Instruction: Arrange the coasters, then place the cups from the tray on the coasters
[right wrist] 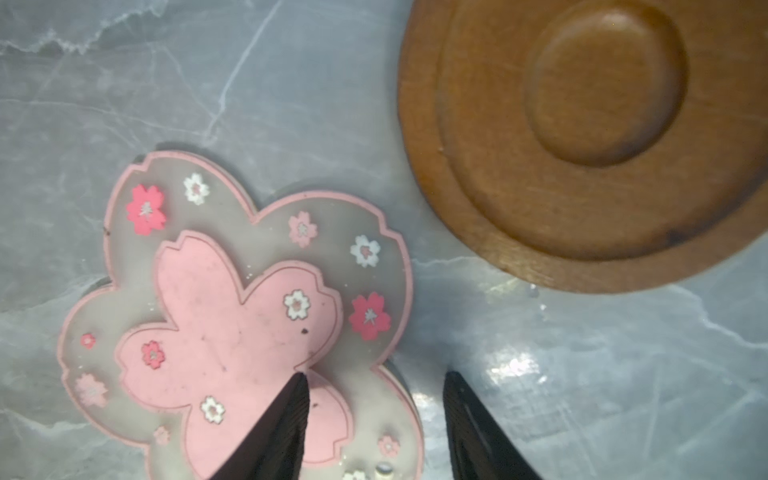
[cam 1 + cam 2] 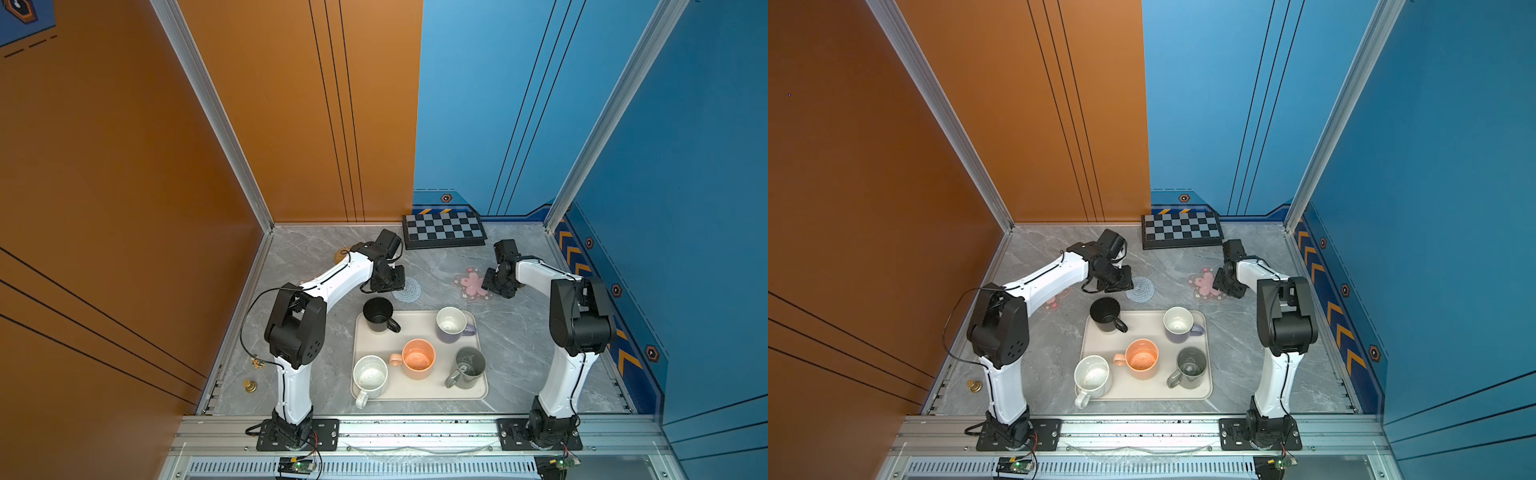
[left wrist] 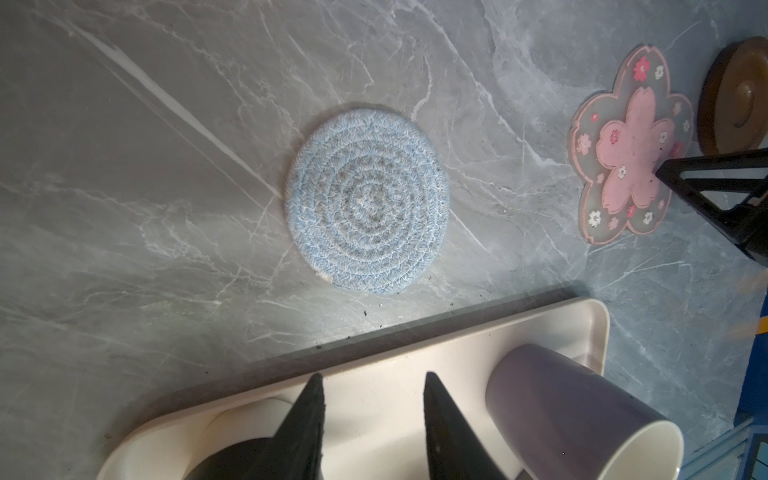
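Right gripper point(image 1: 376, 374): item nearest the wrist cam; jaws approx half apart, nothing held. One tip sits over pink flower coaster point(image 1: 232, 332), the other over bare tabletop point(image 1: 582, 374); contact w/ mat: cannot tell. Pink flower coaster: flat, printed face up, on table behind the tray point(image 2: 415, 326), right of centre; five petals, near-round, so no real long axis or heading. Wooden coaster point(image 1: 602, 124): just beside it, not touching. Step in hand, prob.: shift this mat to its spot. Advice: mat is thin, so pin & slide w/ one tip, or nip the petal edge the jaws straddle; stay off the wooden coaster, leave room for a cup & handle. Knitted coaster point(image 3: 365, 203): flat, round, near tray's back rim, left of centre. Left gripper point(image 3: 372, 374): jaws part open, empty, hangs just behind black cup point(image 2: 378, 313), beside knitted coaster. Lavender cup point(image 2: 451, 324), peach cup point(image 2: 417, 357), grey cup point(image 2: 469, 365), speckled cup point(image 2: 370, 374): upright on tray. Checkered board point(image 2: 444, 230): at back wall.
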Motion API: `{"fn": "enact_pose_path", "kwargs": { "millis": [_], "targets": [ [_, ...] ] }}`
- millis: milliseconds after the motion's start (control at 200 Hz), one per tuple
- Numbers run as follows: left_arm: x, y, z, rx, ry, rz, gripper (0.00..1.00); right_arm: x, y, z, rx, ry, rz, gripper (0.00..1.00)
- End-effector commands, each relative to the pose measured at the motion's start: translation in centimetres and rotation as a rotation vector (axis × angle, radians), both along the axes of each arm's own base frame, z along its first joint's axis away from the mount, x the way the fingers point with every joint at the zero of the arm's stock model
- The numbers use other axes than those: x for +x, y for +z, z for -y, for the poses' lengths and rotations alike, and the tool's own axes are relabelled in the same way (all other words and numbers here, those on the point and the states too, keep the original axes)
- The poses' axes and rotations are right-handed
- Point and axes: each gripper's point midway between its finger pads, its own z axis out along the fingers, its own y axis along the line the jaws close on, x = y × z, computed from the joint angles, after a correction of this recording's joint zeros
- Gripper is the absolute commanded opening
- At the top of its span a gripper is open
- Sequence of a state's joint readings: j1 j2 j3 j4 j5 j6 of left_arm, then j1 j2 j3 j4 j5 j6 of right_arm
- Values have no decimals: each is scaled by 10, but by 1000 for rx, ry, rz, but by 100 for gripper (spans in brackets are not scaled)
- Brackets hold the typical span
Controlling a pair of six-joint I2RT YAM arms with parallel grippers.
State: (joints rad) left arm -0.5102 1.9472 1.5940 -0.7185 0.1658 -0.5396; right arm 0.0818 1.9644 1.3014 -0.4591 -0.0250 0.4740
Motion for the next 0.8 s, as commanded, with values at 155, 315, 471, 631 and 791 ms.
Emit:
{"fn": "enact_pose_path", "kwargs": {
  "millis": [155, 315, 471, 631, 791],
  "targets": [
    [-3, -1, 3, -3, -5, -17, 41, -7, -21, -31, 37, 89, -55, 54],
    [-2, 1, 2, -4, -4, -15, 41, -12, -25, -41, 34, 109, -69, 54],
    [-3, 1, 2, -4, -4, -14, 41, -11, -26, -43, 20, 115, -72, 54],
    [-4, 0, 1, -2, -5, -17, 41, -5, -26, -47, 22, 122, -67, 54],
    [-4, 0, 0, -2, -3, -18, 41, 0, -32, -56, 11, 150, -84, 55]
  ]
}}
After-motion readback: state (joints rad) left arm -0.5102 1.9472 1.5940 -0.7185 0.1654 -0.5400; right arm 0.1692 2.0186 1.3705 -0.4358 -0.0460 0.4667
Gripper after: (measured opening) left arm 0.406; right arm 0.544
